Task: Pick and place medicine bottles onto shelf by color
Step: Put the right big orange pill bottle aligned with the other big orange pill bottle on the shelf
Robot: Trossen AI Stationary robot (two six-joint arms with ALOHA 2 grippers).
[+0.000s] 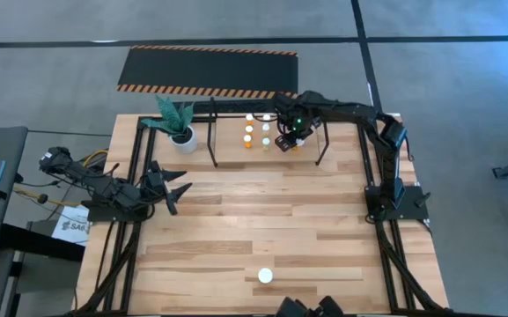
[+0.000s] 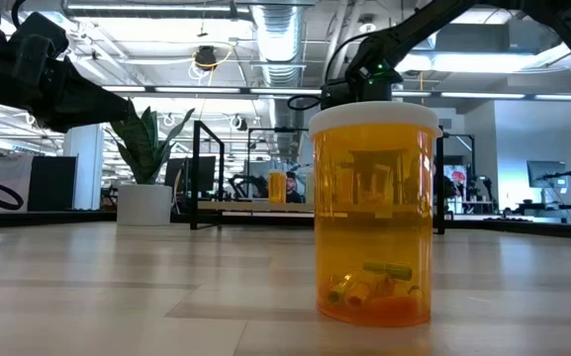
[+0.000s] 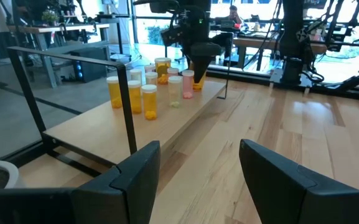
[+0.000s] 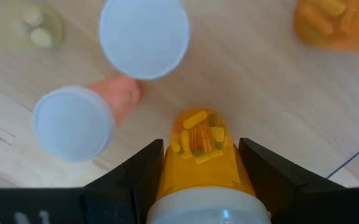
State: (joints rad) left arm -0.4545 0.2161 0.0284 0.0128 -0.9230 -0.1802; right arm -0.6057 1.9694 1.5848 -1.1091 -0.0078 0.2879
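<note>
Two arms work over a wooden desk point(image 1: 262, 220). The right gripper point(image 1: 287, 139) points down over the shelf point(image 1: 315, 150) at the desk's far edge, its jaws closed on an orange bottle point(image 4: 199, 163) with a white cap; the right wrist view shows yellow capsules inside it and the wooden shelf surface below. Just beside this held bottle stand two white-capped bottles, one of them pink point(image 4: 79, 121); I cannot tell the colour of the other point(image 4: 144, 36). Further along the shelf the left wrist view shows a cluster of orange bottles point(image 3: 132, 96), upright and close together. The left gripper point(image 1: 173, 189) hovers low over the desk's left side, well apart from the shelf, its jaws open and empty. One more orange bottle point(image 2: 373, 213) stands alone near the desk's front edge, upright, with a few capsules at its bottom. A potted plant point(image 1: 179, 123) sits by the shelf's left end, and a striped mat point(image 1: 208, 70) lies on the floor beyond.
</note>
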